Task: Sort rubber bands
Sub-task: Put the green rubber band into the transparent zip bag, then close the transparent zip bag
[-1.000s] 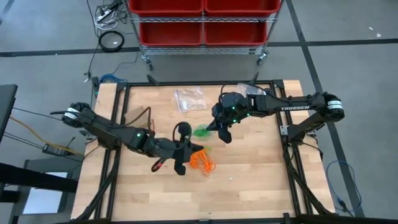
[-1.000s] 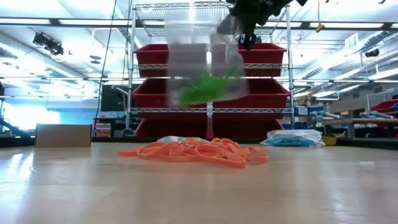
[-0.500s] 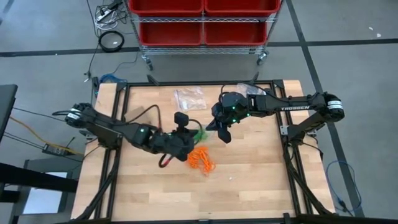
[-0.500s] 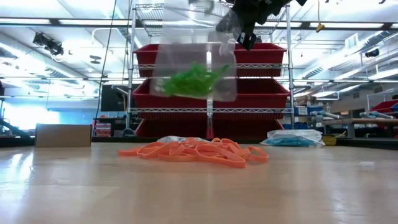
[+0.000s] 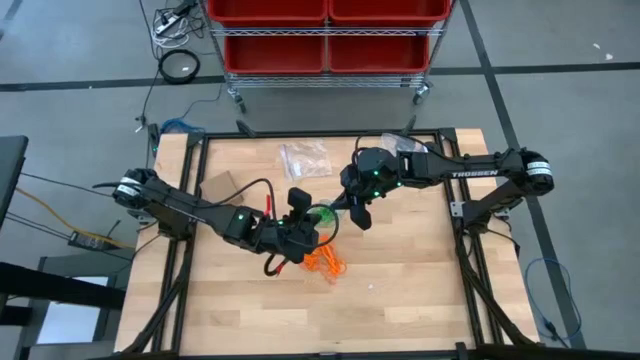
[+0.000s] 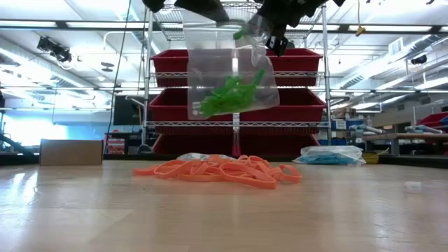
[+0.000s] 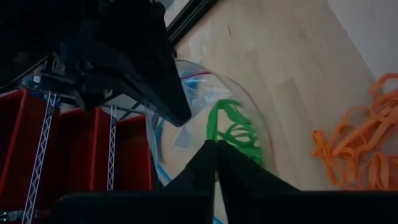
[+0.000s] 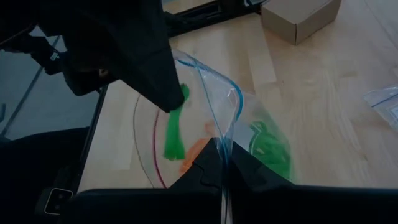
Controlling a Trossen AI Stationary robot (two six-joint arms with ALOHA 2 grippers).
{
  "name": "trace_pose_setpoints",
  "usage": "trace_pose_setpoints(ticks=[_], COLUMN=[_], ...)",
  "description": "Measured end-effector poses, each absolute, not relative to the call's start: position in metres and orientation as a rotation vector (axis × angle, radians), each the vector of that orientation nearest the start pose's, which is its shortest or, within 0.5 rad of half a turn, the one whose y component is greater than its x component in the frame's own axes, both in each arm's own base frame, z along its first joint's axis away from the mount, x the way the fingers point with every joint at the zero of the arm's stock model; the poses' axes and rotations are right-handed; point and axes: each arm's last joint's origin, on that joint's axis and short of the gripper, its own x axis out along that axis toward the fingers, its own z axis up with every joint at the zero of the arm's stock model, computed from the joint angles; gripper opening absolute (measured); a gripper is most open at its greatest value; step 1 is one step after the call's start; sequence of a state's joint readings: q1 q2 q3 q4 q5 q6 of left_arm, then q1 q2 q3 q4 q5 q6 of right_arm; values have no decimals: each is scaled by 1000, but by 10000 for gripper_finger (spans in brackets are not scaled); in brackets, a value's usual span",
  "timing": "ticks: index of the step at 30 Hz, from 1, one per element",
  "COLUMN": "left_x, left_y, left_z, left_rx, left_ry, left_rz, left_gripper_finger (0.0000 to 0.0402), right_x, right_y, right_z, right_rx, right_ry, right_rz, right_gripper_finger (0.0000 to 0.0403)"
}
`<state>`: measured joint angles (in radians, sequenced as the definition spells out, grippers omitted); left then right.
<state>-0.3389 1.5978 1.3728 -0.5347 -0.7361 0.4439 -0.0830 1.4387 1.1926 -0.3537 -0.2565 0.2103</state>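
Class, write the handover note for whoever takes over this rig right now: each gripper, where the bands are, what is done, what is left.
Right gripper: shut on the rim of the clear bag, holding it above the table.
Left gripper: at the bag's mouth with a green band; its grip cannot be judged.
Done: a clump of green bands sits in the bag.
Left: the orange bands lie loose in a pile on the table. A bag of blue bands and another clear bag lie farther back.

Both arms meet mid-table, left gripper [image 5: 312, 228] beside closed right gripper [image 5: 347, 203].
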Motion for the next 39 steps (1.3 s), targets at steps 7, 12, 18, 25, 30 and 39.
trace_pose_setpoints(ticks=[7,12,18,25,30,39], left_x=[331,331,312,269,253,244], left_y=[-97,-97,-98,-99,-105,-112], left_z=[324,341,362,368,339,283], left_rx=[792,735,591,383,291,240], left_ry=[716,682,665,579,467,321], left_rz=[281,314,347,363,320,362], left_gripper_finger=[120,177,194,187,186,186], right_x=[316,316,316,317,319,321], right_y=[-19,-19,-19,-21,-21,-21], right_z=[310,310,309,311,315,319], right_rx=[307,307,312,312,322,343], right_ry=[609,609,611,587,549,500], right_rz=[105,105,103,100,104,123], right_gripper_finger=[0,0,0,0,0,0])
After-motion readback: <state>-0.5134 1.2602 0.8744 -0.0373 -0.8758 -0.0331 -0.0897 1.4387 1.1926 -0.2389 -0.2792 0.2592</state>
